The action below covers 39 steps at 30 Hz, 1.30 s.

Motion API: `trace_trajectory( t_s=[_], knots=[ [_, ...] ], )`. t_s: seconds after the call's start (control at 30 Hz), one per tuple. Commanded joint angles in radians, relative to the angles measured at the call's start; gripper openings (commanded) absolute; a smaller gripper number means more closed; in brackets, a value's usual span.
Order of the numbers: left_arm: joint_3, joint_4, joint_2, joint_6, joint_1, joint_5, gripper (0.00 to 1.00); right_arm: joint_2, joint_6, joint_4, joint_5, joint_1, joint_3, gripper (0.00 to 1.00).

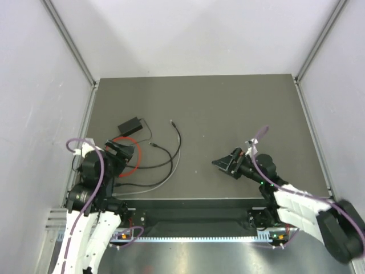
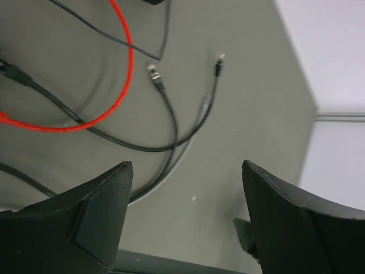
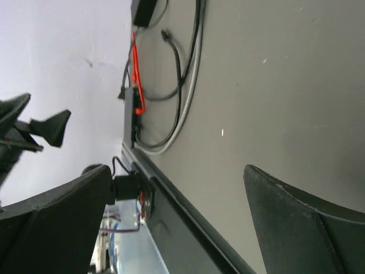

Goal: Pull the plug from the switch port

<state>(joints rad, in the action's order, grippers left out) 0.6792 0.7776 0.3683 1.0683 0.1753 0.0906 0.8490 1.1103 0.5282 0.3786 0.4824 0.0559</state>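
Left gripper (image 2: 185, 166) sits at the near left of the table (image 1: 228, 108), fingers spread wide with nothing between them, just grey tabletop and cables showing through the gap. Right gripper (image 3: 177, 170) is out over the near right of the table, well apart from the cable tangle, and its jaws are wide apart too, gripping nothing.

Now the switch (image 3: 136, 108): the right wrist view catches it edge-on as a thin dark box at the near left, close to the table's front edge. From overhead the left arm covers most of it. The red cable (image 2: 132, 54) runs right up to it, though I cannot tell from here whether a plug is seated in a port.

That red cable curls in a loop beside the left gripper. A black cable (image 2: 173, 120) crosses the tabletop, ending in a loose metal-tipped plug (image 2: 151, 68) lying free on the surface. A second loose plug (image 2: 218, 60) lies just to its right, also on bare table. Farther back on the left sits the small black adapter brick (image 1: 131, 124), flat on the table, its own thin lead trailing off it.
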Motion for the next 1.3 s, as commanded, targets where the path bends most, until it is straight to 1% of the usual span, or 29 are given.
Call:
trace_trajectory(
  t_s=[0.0, 0.03, 0.07, 0.1, 0.13, 0.17, 0.2, 0.23, 0.3, 0.33, 0.4, 0.43, 0.47, 0.5, 0.53, 0.6, 0.63, 0.67, 0.7, 0.77, 0.8, 0.83, 1.1, 1.2, 1.23, 1.27],
  knots=[
    [0.108, 0.116, 0.13, -0.151, -0.007, 0.027, 0.82, 0.229, -0.006, 0.309, 0.089, 0.065, 0.129, 1.0],
    [0.14, 0.136, 0.148, -0.156, -0.007, 0.062, 0.82, 0.28, -0.015, 0.305, 0.057, 0.137, 0.174, 1.0],
    [0.149, 0.144, 0.167, -0.166, -0.007, 0.072, 0.82, 0.367, -0.017, 0.309, 0.033, 0.177, 0.249, 0.99],
    [0.155, 0.149, 0.172, -0.183, -0.007, 0.078, 0.8, 0.407, -0.021, 0.303, 0.004, 0.253, 0.287, 0.96],
    [0.172, 0.155, 0.176, -0.188, -0.007, 0.08, 0.8, 0.483, -0.027, 0.288, -0.053, 0.289, 0.376, 0.95],
    [0.181, 0.166, 0.181, -0.191, -0.007, 0.078, 0.8, 0.519, -0.036, 0.224, -0.078, 0.324, 0.427, 0.95],
    [0.189, 0.169, 0.184, -0.195, -0.007, 0.072, 0.8, 0.557, -0.059, 0.198, -0.134, 0.39, 0.476, 0.95],
    [0.2, 0.17, 0.182, -0.203, -0.007, 0.054, 0.8, 0.623, -0.066, 0.169, -0.162, 0.419, 0.566, 0.95],
    [0.21, 0.173, 0.179, -0.218, -0.007, 0.04, 0.8, 0.686, -0.073, 0.116, -0.231, 0.494, 0.649, 0.93],
    [0.218, 0.172, 0.179, -0.225, -0.007, 0.032, 0.78, 0.744, -0.072, 0.102, -0.253, 0.518, 0.727, 0.92],
    [0.223, 0.173, 0.173, -0.241, -0.007, 0.031, 0.77, 0.8, -0.075, 0.054, -0.294, 0.574, 0.803, 0.89],
    [0.226, 0.173, 0.172, -0.248, -0.007, 0.029, 0.75, 0.861, -0.081, 0.038, -0.317, 0.591, 0.885, 0.88],
    [0.227, 0.17, 0.167, -0.26, -0.007, 0.018, 0.74, 0.896, -0.092, 0.014, -0.325, 0.604, 0.93, 0.8],
    [0.227, 0.167, 0.164, -0.268, -0.007, 0.009, 0.74, 0.932, -0.108, -0.012, -0.329, 0.625, 0.974, 0.78],
    [0.227, 0.158, 0.162, -0.274, -0.007, -0.003, 0.73, 0.996, -0.116, -0.042, -0.328, 0.633, 1.046, 0.74],
    [0.227, 0.155, 0.161, -0.289, -0.007, -0.037, 0.73, 1.05, -0.113, -0.045, -0.328, 0.645, 1.091, 0.62],
    [0.233, 0.155, 0.161, -0.291, -0.007, -0.051, 0.73, 1.099, -0.109, -0.036, -0.322, 0.648, 1.12, 0.6],
    [0.237, 0.152, 0.159, -0.295, -0.007, -0.073, 0.73, 1.122, -0.101, -0.033, -0.314, 0.65, 1.136, 0.53],
    [0.24, 0.15, 0.156, -0.297, -0.007, -0.086, 0.73, 1.146, -0.086, -0.024, -0.296, 0.651, 1.15, 0.5],
    [0.243, 0.135, 0.144, -0.306, -0.007, -0.086, 0.73, 1.209, -0.079, 0.002, -0.276, 0.656, 1.19, 0.48],
    [0.244, 0.131, 0.141, -0.307, -0.007, -0.127, 0.73, 1.226, -0.076, -0.002, -0.274, 0.66, 1.205, 0.48],
    [0.246, 0.127, 0.135, -0.312, -0.007, -0.13, 0.73, 1.255, -0.076, -0.01, -0.274, 0.663, 1.234, 0.47],
    [0.266, 0.132, 0.146, -0.329, -0.007, -0.143, 0.73, 1.354, -0.081, -0.063, -0.31, 0.668, 1.329, 0.46],
    [0.267, 0.13, 0.15, -0.326, -0.007, -0.157, 0.73, 1.394, -0.079, -0.057, -0.308, 0.667, 1.371, 0.46],
    [0.269, 0.13, 0.15, -0.326, -0.007, -0.155, 0.73, 1.412, -0.079, -0.057, -0.308, 0.668, 1.392, 0.45],
    [0.269, 0.129, 0.15, -0.324, -0.007, -0.155, 0.73, 1.418, -0.081, -0.065, -0.308, 0.667, 1.403, 0.43]
  ],
)
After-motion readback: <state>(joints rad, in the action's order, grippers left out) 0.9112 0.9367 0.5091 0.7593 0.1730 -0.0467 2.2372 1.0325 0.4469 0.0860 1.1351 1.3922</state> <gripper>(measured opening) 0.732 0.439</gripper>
